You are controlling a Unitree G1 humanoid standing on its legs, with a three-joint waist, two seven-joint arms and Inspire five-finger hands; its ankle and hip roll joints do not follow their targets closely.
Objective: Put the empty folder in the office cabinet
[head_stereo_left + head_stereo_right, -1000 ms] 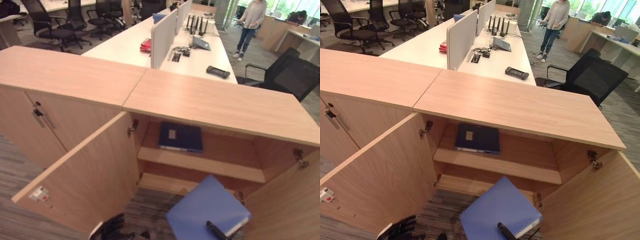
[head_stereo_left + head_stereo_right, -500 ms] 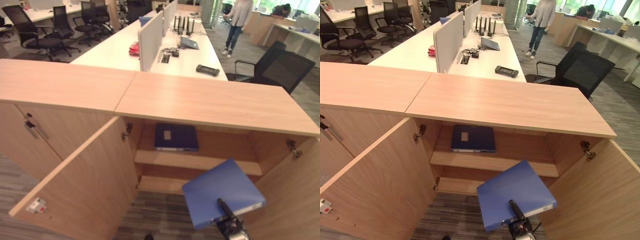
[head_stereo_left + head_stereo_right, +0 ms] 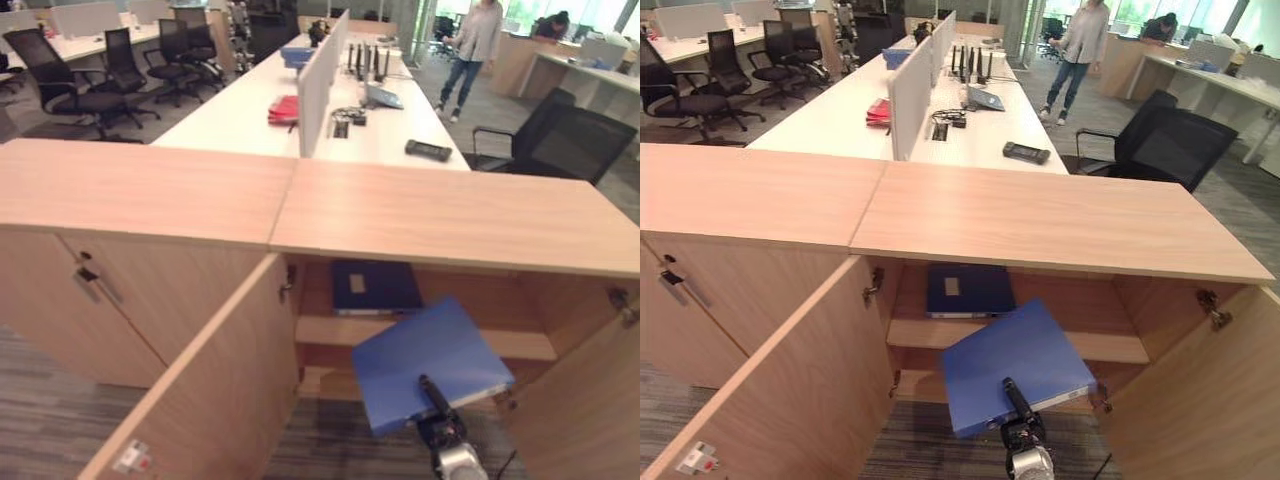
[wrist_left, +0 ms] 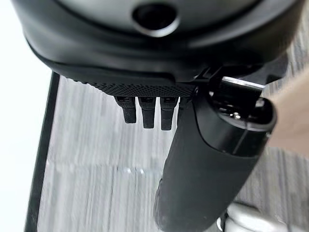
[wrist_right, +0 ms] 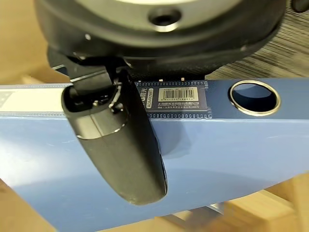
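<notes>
A: Where is the light-blue folder (image 3: pixel 1015 365)?

B: Lower middle of the frame, held tilted in front of the open office cabinet (image 3: pixel 1060 225), its far edge over the front of the wooden shelf (image 3: pixel 1120 346).

A: What grips it?

B: The right hand (image 5: pixel 123 145) grasps it at the spine: the thumb lies pressed on the blue cover, next to the barcode label (image 5: pixel 178 95) and the metal finger ring (image 5: pixel 254 98).

A: Anything already inside?

B: A dark-blue binder (image 3: pixel 375 286) lies flat on that shelf, at the centre of the frame.

A: The doors?

B: The left door (image 3: pixel 790 385) swings open at lower left, the right door (image 3: pixel 1200 400) at lower right.

A: The other hand?

B: The left hand (image 4: pixel 159 87) hangs over striped carpet (image 4: pixel 96 164), fingers (image 4: pixel 147 112) spread wide, holding nothing.
</notes>
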